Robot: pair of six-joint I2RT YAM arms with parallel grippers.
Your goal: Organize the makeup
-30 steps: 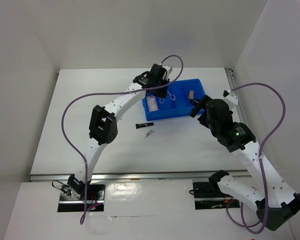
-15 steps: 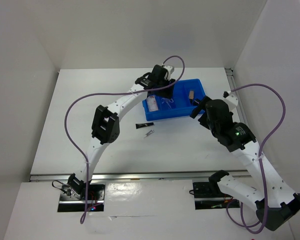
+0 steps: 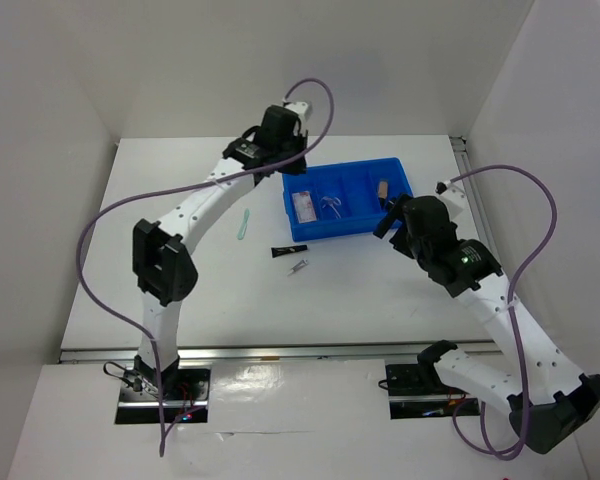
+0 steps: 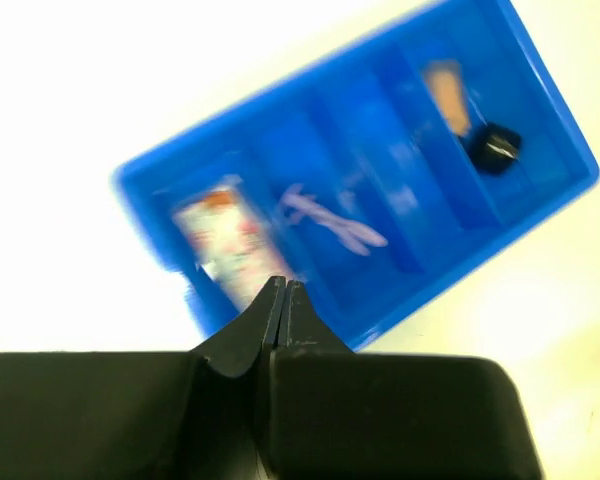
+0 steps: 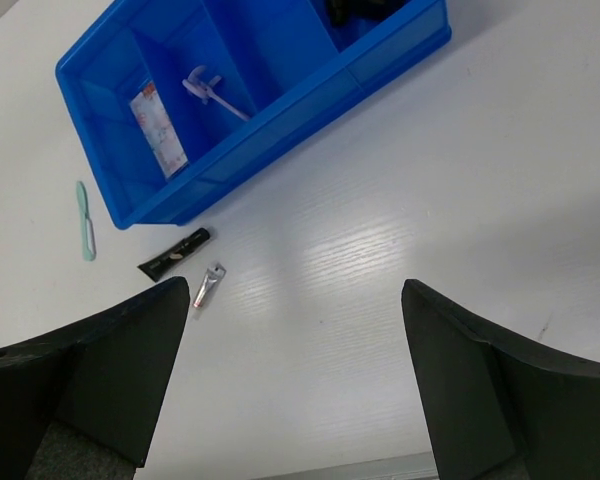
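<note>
Currently the blue divided bin (image 5: pixel 290 125) holds the clear pinkish flat case (image 5: pixel 158 125) in one end compartment, a pale pinkish item (image 5: pixel 216 90) in the next, and the tan bottle (image 4: pixel 445 88) with the dark round compact (image 4: pixel 495 148) at the opposite end. On the counter (image 3: pixel 180 290) near the bin lie the slim black tube (image 5: pixel 174 256), the tiny silver stick (image 5: pixel 209 286) and a mint-green stick (image 5: pixel 84 220). The left gripper (image 4: pixel 280 300) hovers by the bin, pressed shut on nothing; the right gripper (image 5: pixel 292 290) gapes wide, empty

White table (image 3: pixel 180 270) w/ blue bin (image 3: pixel 345 229) at back; black tube (image 3: pixel 283 251), silver stick (image 3: pixel 298 267) just in front; mint stick (image 3: pixel 244 224) left.
</note>
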